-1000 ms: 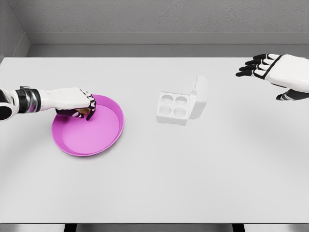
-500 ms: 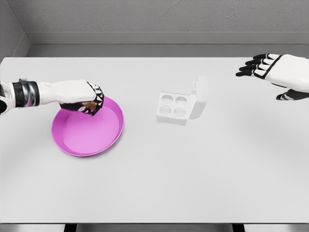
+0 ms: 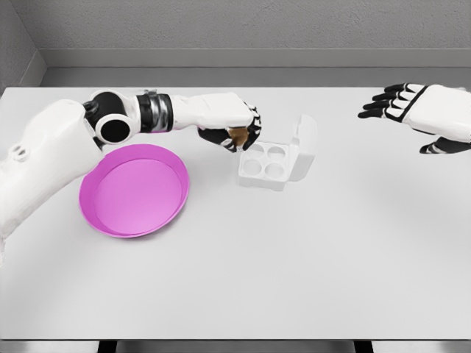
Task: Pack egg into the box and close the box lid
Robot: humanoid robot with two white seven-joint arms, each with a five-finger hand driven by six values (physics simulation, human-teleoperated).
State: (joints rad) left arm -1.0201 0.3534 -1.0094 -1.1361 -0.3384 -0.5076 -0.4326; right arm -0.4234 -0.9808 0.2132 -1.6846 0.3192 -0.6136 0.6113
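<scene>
The left robot hand (image 3: 234, 131) is clamped around a brown egg (image 3: 238, 134), holding it in the air just beside the left edge of the white box (image 3: 268, 163), whose lid stands open on the right. The pink bowl (image 3: 135, 190) sits on the tabletop (image 3: 294, 257) to the left. The right robot hand (image 3: 412, 107) hovers at the far right, fingers spread and holding nothing.

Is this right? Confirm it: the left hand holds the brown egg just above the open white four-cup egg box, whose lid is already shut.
Not quite. The head view shows the lid standing open, hinged up on the far right side of the white four-cup egg box, all four cups empty. The rest holds: the left hand grips the brown egg by the box's left edge.
</scene>
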